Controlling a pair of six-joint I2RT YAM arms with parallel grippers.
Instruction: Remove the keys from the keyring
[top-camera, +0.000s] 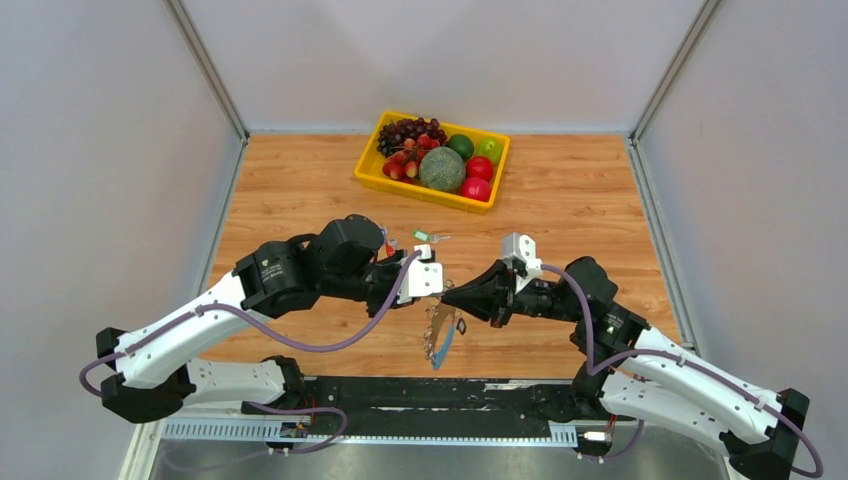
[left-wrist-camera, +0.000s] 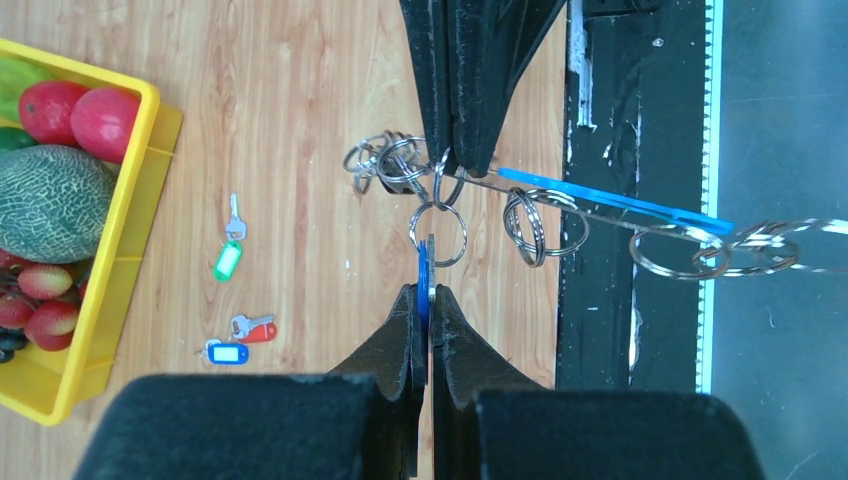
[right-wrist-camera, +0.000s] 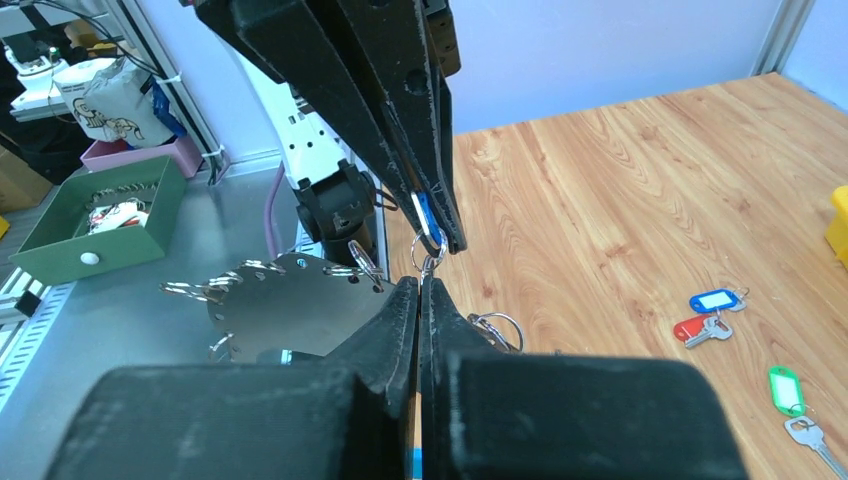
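Observation:
The keyring (top-camera: 441, 335) is a flat grey plate with a blue section, hanging between both grippers above the table's near edge. My right gripper (top-camera: 452, 294) is shut on its top edge. In the right wrist view the grey sheet (right-wrist-camera: 290, 300) lies left of my right gripper (right-wrist-camera: 419, 285). My left gripper (left-wrist-camera: 427, 290) is shut on a blue key (left-wrist-camera: 424, 272) that hangs by a split ring (left-wrist-camera: 438, 232) from the keyring's grey edge (left-wrist-camera: 610, 200). Three loose keys lie on the wood: green (left-wrist-camera: 228, 260), red (left-wrist-camera: 258, 328) and blue (left-wrist-camera: 228, 352).
A yellow fruit tray (top-camera: 372, 175) stands at the back centre and shows at the left of the left wrist view (left-wrist-camera: 140, 150). Several empty split rings (left-wrist-camera: 545, 225) hang along the keyring's edge. A green box (right-wrist-camera: 95, 225) sits off the table. The black base rail (top-camera: 450, 395) runs below the keyring.

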